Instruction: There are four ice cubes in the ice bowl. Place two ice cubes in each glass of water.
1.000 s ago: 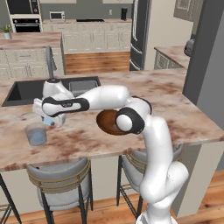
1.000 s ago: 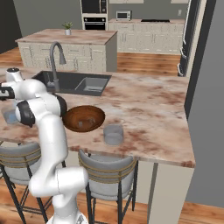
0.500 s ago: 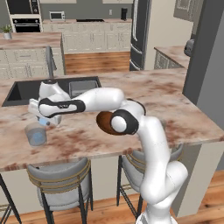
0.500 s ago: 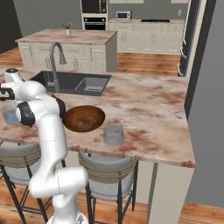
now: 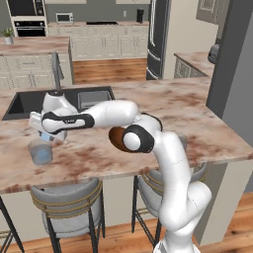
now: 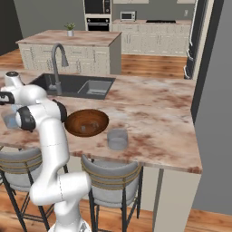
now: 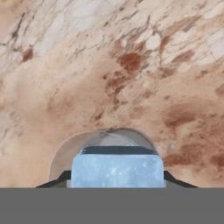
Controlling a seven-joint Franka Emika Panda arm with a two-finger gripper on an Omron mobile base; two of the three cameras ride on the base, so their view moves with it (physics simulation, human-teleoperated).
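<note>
Across the kitchen runs a long marble counter (image 5: pixel 188 123) with a dark sink (image 6: pixel 74 85) set into it. On that counter sits a wide brown wooden bowl (image 6: pixel 86 122), and just beside it, nearer the counter's front edge, stands a clear glass (image 6: pixel 117 139). Well apart from these, towards the far left end, stands a second glass (image 5: pixel 40 151). Reaching out over that end, the white arm holds its gripper (image 5: pixel 48 136) just above the second glass. Seen from the hand camera, the fingers are partly closed on a pale-blue ice cube (image 7: pixel 117 169), one finger (image 7: pixel 173 180) touching each side, and the rim of the glass curves directly beneath the cube.
</note>
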